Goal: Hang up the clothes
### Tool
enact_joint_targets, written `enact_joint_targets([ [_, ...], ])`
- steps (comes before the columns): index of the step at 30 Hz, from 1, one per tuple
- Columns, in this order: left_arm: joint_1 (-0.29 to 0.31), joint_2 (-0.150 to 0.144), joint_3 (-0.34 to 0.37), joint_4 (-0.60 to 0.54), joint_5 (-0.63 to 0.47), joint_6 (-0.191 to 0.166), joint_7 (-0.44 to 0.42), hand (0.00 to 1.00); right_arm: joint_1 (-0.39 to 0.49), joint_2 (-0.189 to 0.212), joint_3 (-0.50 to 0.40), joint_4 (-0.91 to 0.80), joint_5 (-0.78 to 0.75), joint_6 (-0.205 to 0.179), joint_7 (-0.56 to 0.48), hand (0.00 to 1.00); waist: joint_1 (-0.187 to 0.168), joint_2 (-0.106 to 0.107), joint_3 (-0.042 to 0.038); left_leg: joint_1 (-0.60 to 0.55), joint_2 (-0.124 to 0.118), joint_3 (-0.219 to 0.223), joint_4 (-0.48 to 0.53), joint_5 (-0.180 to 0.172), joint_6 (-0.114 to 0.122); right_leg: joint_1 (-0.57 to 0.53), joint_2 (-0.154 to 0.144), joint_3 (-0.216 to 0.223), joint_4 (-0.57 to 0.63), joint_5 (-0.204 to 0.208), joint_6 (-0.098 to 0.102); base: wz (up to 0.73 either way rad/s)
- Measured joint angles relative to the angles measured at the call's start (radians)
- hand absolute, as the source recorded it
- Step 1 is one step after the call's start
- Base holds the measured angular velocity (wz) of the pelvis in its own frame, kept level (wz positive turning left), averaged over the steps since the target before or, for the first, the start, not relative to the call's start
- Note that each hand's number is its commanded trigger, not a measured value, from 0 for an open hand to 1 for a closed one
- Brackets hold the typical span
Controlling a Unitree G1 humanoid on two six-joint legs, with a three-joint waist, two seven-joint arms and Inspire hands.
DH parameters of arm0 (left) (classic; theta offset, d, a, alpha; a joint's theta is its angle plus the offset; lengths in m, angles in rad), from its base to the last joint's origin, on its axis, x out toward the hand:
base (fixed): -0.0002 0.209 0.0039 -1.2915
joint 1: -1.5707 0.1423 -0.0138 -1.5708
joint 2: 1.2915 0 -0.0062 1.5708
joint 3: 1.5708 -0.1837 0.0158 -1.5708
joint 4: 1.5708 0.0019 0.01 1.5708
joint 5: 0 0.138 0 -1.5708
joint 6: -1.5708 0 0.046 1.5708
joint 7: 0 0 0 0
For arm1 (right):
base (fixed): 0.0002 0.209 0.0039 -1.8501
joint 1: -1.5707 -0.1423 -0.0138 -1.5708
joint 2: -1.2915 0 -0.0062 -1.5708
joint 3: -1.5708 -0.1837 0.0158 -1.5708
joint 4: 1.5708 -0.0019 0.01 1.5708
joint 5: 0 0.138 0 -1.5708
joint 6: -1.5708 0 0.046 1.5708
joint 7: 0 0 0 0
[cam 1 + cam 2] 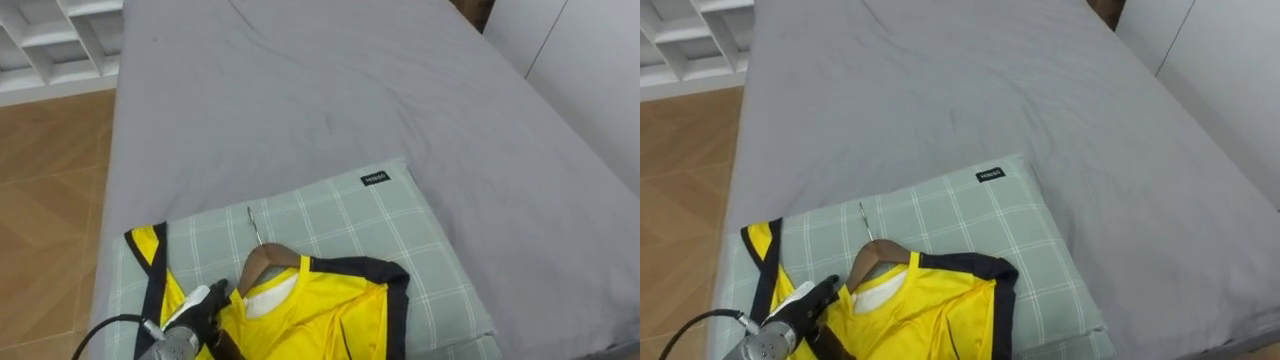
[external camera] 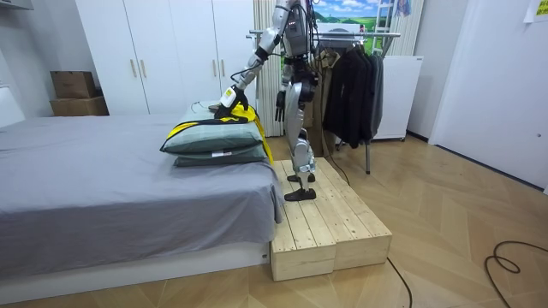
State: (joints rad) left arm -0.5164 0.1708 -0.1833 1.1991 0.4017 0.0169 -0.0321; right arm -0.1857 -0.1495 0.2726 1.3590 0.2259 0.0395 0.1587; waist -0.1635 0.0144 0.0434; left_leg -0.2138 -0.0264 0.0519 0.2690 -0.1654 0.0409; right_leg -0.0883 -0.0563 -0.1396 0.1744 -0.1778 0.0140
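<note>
Grey bed [image 2: 103, 184]; white wardrobes [image 2: 171, 51] behind; wooden platform [image 2: 330, 224] beside; parquet floor [image 2: 462, 214].

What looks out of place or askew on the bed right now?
The yellow shirt lies crumpled on the checked pillow, askew on its wooden hanger: the hanger's bare wood pokes out of the collar. The left hand is at its shoulder.

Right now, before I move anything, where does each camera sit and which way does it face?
Left eye view: on the head, looking down at the yellow shirt on its hanger on the pillow, bed beyond; left hand enters lower left.
Right eye view: just beside it, same downward look, same hand.
Room view: out on the floor, facing the robot, its head out of frame, on a wooden platform by the bed, right hand hanging.
Shared: all three show shirt and pillow.
</note>
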Motion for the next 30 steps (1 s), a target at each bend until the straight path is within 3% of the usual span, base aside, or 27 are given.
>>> enact_joint_targets([
  [4, -0.003, 0.018, -0.029, 0.002, 0.001, 0.006, -0.071, 0.0, -0.001, 0.0, -0.005, 0.0, -0.014, 0.005, 0.006, 0.0, -0.002, 0.0, -0.0016, 0.004, 0.0, 0.0, 0.0, 0.0, 0.0, 0.003, 0.0, 0.0, 0.002, 0.0, 0.0, 0.0],
  [10, -0.003, 0.021, -0.051, 0.033, 0.0, 0.01, -0.109, 0.0, -0.002, -0.002, -0.013, -0.001, -0.036, 0.01, 0.001, 0.0, -0.004, 0.001, -0.003, 0.033, 0.0, 0.009, -0.008, 0.001, 0.001, 0.018, -0.002, 0.004, 0.014, 0.0, 0.0, -0.04],
  [14, -0.003, 0.019, -0.064, 0.033, 0.0, 0.022, -0.115, 0.0, -0.004, -0.002, -0.012, 0.0, -0.04, 0.029, -0.003, 0.0, -0.004, 0.001, -0.0153, 0.032, -0.001, 0.01, -0.008, 0.004, 0.002, 0.018, -0.002, 0.005, 0.014, 0.0, 0.0, 0.0],
  [16, -0.003, 0.019, -0.069, 0.034, 0.0, 0.03, -0.135, 0.0, -0.001, -0.002, -0.011, -0.001, -0.04, 0.042, -0.004, 0.0, -0.004, 0.002, -0.027, 0.034, -0.001, 0.01, -0.007, 0.004, 0.002, 0.021, -0.002, 0.005, 0.015, 0.0, 0.0, 0.0],
  [30, 0.007, 0.008, -0.069, 0.04, 0.003, 0.029, -0.146, 0.0, 0.0, -0.004, -0.009, 0.0, -0.036, 0.046, -0.003, 0.0, 0.004, 0.005, -0.0253, 0.049, 0.0, 0.006, -0.007, 0.004, 0.002, 0.04, -0.001, 0.001, 0.015, 0.0, 0.0, 0.01],
])
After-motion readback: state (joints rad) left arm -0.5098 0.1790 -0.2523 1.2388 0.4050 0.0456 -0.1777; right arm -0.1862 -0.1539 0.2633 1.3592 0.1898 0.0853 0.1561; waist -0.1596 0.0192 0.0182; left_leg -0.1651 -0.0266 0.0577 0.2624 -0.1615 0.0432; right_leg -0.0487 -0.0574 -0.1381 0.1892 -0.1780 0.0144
